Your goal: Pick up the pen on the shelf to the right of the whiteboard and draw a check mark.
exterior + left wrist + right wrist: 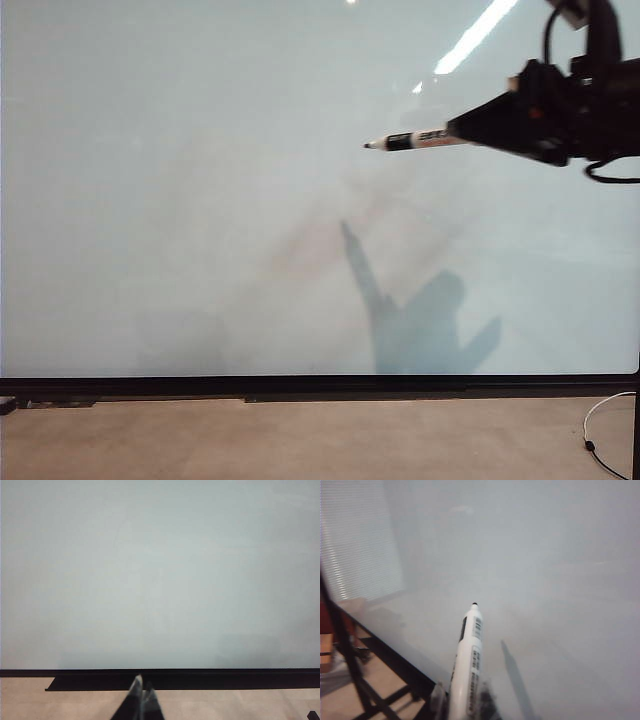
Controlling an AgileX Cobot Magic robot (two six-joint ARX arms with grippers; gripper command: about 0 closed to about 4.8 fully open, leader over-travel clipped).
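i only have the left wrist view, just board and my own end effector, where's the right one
Observer: The right end effector is high on the right in the exterior view, in front of the whiteboard.
Operator: holding anything
Observer: Yes, it is shut on the pen, whose black tip points left across the board.
Operator: any check mark drawn
Observer: None shows; the board carries only the arm's shadow below the pen.
Operator: and mine
Observer: The left end effector appears shut, low at the board's bottom frame, holding nothing.
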